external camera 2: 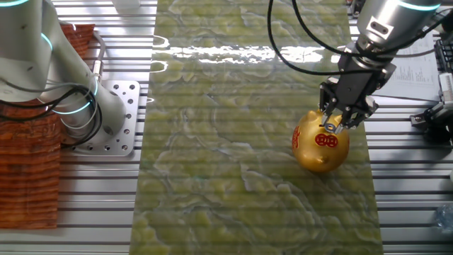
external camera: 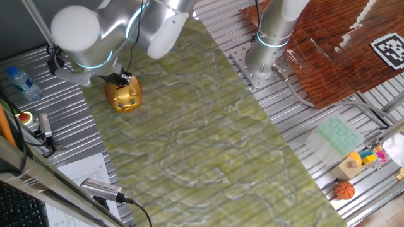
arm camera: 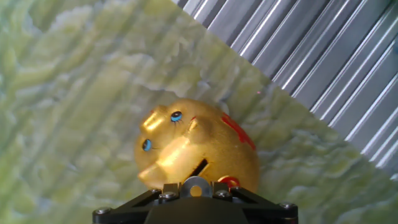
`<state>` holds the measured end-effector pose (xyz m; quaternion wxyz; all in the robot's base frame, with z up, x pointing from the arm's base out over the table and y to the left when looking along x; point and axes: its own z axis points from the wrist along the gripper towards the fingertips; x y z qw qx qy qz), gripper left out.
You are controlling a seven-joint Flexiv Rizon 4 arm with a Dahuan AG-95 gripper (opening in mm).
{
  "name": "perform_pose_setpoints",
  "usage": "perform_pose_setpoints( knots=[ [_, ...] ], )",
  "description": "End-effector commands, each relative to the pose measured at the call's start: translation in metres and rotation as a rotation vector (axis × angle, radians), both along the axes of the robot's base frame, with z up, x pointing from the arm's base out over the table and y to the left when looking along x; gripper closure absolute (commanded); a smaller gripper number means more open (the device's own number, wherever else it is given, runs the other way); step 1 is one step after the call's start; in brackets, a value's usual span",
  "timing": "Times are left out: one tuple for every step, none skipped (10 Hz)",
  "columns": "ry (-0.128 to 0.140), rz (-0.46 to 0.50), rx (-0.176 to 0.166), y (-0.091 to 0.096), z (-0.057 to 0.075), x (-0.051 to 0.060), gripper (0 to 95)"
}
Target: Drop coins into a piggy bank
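The gold piggy bank stands on the green mat, with blue eyes and red marking on top. It also shows in the other fixed view and in the hand view. My gripper hangs right over the pig's back, shut on a coin, a small grey disc with a hole, held on edge just above the dark slot. In one fixed view the gripper is mostly hidden by the arm.
A second arm's base stands at the mat's far edge. A water bottle and a red button lie left of the pig. A small orange basketball and toys sit at the right.
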<state>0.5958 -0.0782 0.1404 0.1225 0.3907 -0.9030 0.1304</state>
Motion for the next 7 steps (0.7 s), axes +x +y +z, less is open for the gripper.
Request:
perform_pose_setpoints(
  knots=[
    [0.038,0.052,-0.019,-0.0007,-0.0011,0.0014,95.0],
    [0.044,0.058,-0.018,-0.0008,-0.0012,0.0012,95.0],
    [0.051,0.065,-0.018,-0.0011,-0.0016,0.0007,95.0],
    [0.058,0.077,-0.016,-0.0011,-0.0017,0.0005,95.0],
    [0.061,0.084,-0.014,-0.0010,-0.0018,0.0007,95.0],
    [0.067,0.096,-0.013,-0.0008,-0.0019,0.0008,95.0],
    [0.073,0.109,-0.010,-0.0005,-0.0018,0.0009,95.0]
  ],
)
